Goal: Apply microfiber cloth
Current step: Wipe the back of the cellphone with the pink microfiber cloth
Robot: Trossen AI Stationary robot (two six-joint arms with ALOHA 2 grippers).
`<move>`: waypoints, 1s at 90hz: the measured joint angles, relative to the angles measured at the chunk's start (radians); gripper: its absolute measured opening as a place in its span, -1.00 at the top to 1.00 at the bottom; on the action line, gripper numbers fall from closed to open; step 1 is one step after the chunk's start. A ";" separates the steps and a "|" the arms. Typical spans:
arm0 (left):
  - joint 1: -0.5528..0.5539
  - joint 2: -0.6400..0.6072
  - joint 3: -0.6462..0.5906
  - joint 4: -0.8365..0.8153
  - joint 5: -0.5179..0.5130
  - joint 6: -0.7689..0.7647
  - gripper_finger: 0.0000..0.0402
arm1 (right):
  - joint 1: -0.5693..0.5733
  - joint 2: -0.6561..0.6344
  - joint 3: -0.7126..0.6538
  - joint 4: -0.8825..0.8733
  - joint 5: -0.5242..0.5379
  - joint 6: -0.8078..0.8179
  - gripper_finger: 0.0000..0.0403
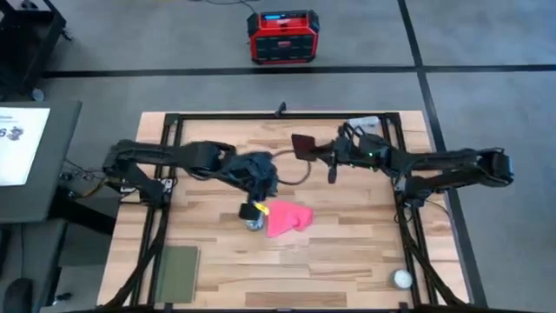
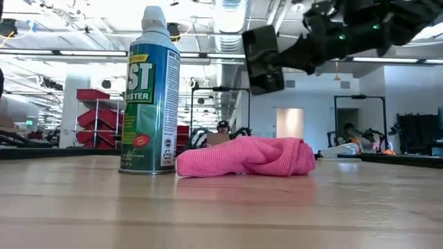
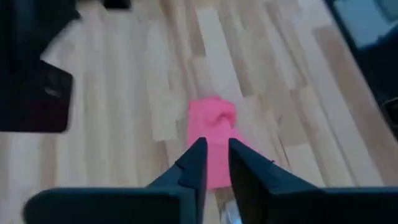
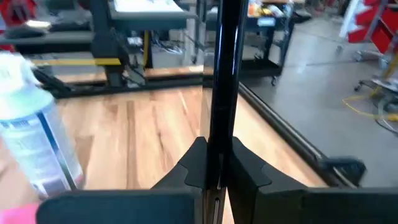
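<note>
The left gripper (image 3: 214,163) hangs over the middle of the table (image 1: 347,261) with its fingers nearly together and only a thin gap between them, holding nothing; the pink cloth (image 1: 287,217) lies crumpled on the wood just below and slightly ahead of it, touching or almost touching the spray can (image 2: 149,90) that stands on its left. The right gripper (image 4: 214,165) is clamped on the edge of the black phone (image 1: 305,145), held in the air toward the far side, right of centre. The step in hand looks like picking up the cloth, and to do it well the left fingers should spread wider first, then come straight down onto the raised fold of the cloth rather than its flat skirt, keeping clear of the can so it is not tipped. A pinch on the thick hump should bring a good wad of fabric to wipe the phone with. The can's top is hidden under the left arm in the high view, the exact gap between cloth and can cannot be judged, and the phone shows only edge-on from the right wrist. A green pad (image 1: 177,274) and a white ball (image 1: 401,278) sit unused on the near side.
</note>
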 joint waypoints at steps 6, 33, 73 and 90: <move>0.000 0.057 0.000 -0.001 0.028 -0.005 0.56 | 0.027 -0.026 -0.017 0.000 0.032 0.010 0.91; -0.001 0.257 -0.001 0.023 0.079 -0.049 0.33 | 0.114 -0.048 -0.040 -0.033 0.100 0.013 0.91; -0.028 0.321 0.002 0.160 0.076 -0.032 0.33 | 0.123 -0.047 -0.040 -0.032 0.100 0.009 0.91; -0.025 0.360 0.000 0.103 0.006 -0.030 0.33 | 0.123 -0.047 -0.040 -0.041 0.100 0.005 0.91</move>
